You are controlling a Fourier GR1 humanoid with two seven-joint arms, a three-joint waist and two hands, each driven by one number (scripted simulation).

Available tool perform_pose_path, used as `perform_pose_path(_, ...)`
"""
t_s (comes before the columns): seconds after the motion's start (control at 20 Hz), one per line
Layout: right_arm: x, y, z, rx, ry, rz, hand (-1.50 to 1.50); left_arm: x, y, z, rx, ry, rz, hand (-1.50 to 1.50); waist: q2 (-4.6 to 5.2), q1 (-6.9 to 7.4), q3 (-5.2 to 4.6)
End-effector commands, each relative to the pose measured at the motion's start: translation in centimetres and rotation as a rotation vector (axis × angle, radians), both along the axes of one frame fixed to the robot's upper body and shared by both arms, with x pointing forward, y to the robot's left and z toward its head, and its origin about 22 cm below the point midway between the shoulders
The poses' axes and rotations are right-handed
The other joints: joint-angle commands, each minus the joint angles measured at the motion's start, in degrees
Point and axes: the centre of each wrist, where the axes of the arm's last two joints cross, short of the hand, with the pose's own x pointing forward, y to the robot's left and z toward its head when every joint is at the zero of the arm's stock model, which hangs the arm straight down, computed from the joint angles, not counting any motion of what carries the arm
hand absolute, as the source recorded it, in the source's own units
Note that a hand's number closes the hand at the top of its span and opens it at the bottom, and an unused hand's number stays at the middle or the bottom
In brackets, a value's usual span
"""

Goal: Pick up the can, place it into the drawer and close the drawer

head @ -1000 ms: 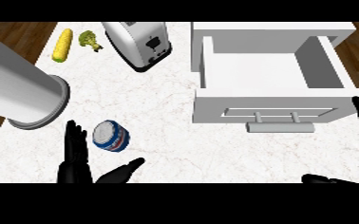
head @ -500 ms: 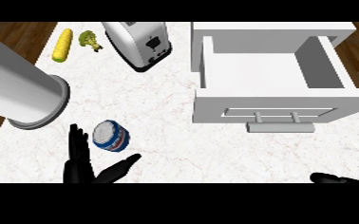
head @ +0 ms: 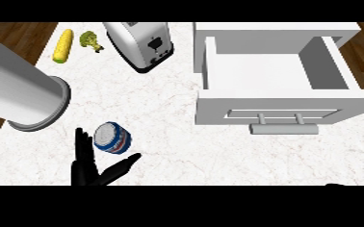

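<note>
The left hand (head: 89, 172) comes in from the lower edge at the left of the head view, palm low and fingers (head: 80, 142) straight, pointing up the view towards the far side of the counter (head: 163, 125). Its thumb is splayed out to the right, so the hand forms an open V and nothing is curled or clasped. The can (head: 111, 138) stands on the counter in the mouth of that V, just beside the upright fingers and just above the thumb. Whether any finger touches it cannot be told. The can is blue with a silver end and is upright rather than tipped over. Its silver end faces up. Of the right hand (head: 334, 184) only a dark sliver shows at the lower right edge, too little to tell its state. The white drawer (head: 206, 72) stands open well to the right of the can, handle (head: 284, 128) towards the robot. A large grey cylinder (head: 28, 96) lies up and left of the can, with a toaster (head: 142, 45), a corn cob (head: 62, 45) and broccoli (head: 90, 40) further back.
</note>
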Motion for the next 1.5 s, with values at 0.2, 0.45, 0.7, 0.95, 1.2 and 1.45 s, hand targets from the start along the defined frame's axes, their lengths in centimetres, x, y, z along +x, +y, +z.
perform_pose_path(0.2, 0.1, 0.2, 0.2, -0.006, -0.019, -0.004, -1.5, 0.8, 1.2, -2.7, -0.012, 0.01, 0.017, -1.5, 0.0, 0.04, 0.02)
perform_pose_path(0.45, -0.1, 0.6, 0.4, 0.013, -0.012, 0.003, -1.5, 2.8, 1.4, -3.9, -0.024, -0.011, 0.002, -1.5, 0.01, -0.07, 0.01)
perform_pose_path(0.7, 1.0, 1.8, 1.0, -0.016, 0.005, -0.002, -1.5, 3.6, 2.9, -3.4, -0.02, -0.022, -0.044, -1.5, 0.01, 0.06, 0.01)
perform_pose_path(0.95, 1.9, 1.1, 2.4, -0.008, -0.012, -0.012, -1.5, 6.1, 2.8, -4.1, -0.046, -0.009, -0.157, -1.5, 0.07, -0.11, -0.01)
perform_pose_path(1.2, 0.4, 1.8, 0.0, -0.016, -0.03, -0.013, -1.5, 6.8, 1.1, -4.1, -0.111, -0.068, -0.229, 1.5, 0.05, -0.19, 0.0)
perform_pose_path(1.45, -0.5, 1.5, 1.5, -0.021, -0.034, -0.025, -1.5, 9.3, 2.6, -2.8, -0.115, -0.114, -0.219, 1.5, 0.06, -0.26, -0.01)
